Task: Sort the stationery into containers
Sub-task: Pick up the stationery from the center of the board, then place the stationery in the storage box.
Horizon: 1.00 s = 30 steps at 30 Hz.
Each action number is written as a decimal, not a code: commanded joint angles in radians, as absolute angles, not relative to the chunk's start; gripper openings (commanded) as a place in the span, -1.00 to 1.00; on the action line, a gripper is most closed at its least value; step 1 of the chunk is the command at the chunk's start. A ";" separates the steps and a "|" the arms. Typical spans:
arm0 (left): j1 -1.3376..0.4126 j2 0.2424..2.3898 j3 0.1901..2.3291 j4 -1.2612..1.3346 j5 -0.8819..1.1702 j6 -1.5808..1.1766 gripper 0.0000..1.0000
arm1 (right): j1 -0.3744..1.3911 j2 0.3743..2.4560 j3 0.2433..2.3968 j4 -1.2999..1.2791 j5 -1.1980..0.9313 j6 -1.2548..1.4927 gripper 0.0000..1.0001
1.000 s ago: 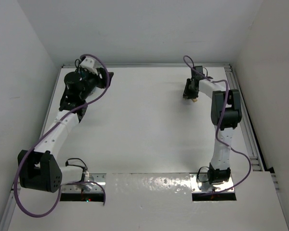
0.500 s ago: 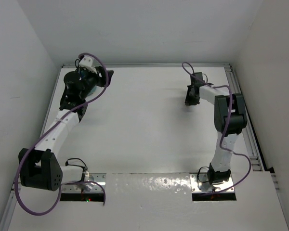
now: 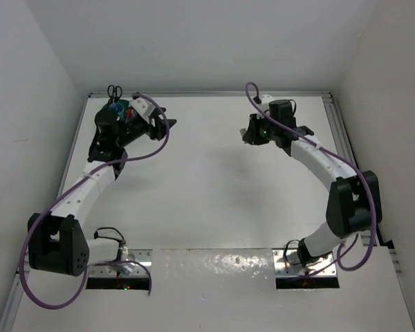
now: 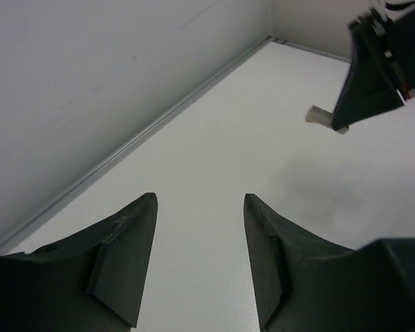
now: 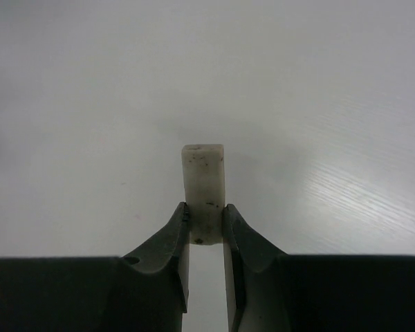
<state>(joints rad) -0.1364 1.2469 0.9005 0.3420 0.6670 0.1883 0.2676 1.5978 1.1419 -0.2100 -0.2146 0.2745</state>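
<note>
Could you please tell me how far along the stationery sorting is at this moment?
Not done yet: scissors handles poke up from the teal organiser, mostly hidden under the left arm. In hand: the right gripper is shut on the beige block. Left: carrying that block across to the organiser; the left gripper is open and empty.

Organiser (image 3: 120, 111) sits in table's (image 3: 207, 200) far left corner, scissors (image 3: 115, 90) at its far edge, block (image 5: 203, 181) clamped in right gripper (image 5: 206, 216) far, right of centre.
</note>
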 commanded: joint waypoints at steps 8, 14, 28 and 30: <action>-0.170 1.201 0.917 0.293 1.134 0.324 0.26 | 0.520 1.486 1.074 0.058 -0.333 0.224 -1.00; -0.210 1.196 0.902 0.238 1.044 0.299 0.27 | 0.617 1.476 1.051 0.255 -0.202 0.209 -1.00; -0.288 1.239 0.861 0.359 0.657 -0.090 -0.01 | 0.739 1.508 1.043 0.426 -0.005 0.127 -1.00; -0.285 1.247 0.858 0.354 0.606 -0.106 -0.07 | 0.745 1.508 1.043 0.426 -0.006 0.127 -1.00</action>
<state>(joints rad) -0.2756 1.2415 0.8688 0.3126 0.6956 -0.0410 0.7338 1.5059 1.0176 0.3489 -0.0319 0.1509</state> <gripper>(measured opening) 0.479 0.198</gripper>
